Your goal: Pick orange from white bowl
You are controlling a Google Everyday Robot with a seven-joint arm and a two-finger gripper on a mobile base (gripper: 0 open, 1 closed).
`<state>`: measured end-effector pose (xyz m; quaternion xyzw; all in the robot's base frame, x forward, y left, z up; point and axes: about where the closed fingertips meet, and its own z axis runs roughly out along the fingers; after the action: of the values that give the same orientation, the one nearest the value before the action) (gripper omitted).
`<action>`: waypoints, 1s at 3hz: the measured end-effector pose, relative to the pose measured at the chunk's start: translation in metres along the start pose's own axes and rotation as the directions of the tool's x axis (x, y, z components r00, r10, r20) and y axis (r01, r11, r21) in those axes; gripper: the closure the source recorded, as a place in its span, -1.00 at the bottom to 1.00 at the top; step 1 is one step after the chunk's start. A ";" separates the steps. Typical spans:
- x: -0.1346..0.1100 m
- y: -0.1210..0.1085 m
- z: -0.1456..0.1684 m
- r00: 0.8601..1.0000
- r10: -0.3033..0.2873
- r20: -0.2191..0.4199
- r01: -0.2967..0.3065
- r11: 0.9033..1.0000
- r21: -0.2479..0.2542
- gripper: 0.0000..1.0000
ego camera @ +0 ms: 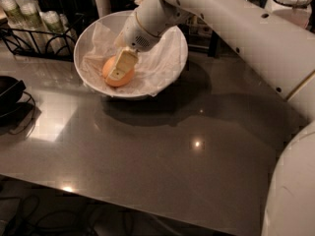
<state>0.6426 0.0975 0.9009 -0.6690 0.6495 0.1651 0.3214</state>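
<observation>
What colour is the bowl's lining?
White paper lining, camera view; the tool is over the orange in the white bowl.

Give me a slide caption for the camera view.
Robot gripper at the round orange fruit inside a wide, paper-lined white bowl on grey table.

You'll find the bowl (84, 38) at the back left of the table (172, 156), the orange (118, 82) inside it. The gripper (117, 74) sits over the orange, within the bowl. A rack (29, 38) stands behind, further left.
</observation>
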 end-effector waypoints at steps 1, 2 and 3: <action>0.007 0.008 0.006 1.000 -0.005 -0.004 0.005 1.000 -0.020 -0.42; 0.015 0.007 0.012 1.000 -0.010 -0.007 0.010 0.999 -0.036 -0.42; 0.015 -0.003 0.018 1.000 -0.023 -0.007 0.023 0.999 -0.047 -0.42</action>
<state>0.6504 0.0981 0.8786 -0.6845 0.6388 0.1742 0.3052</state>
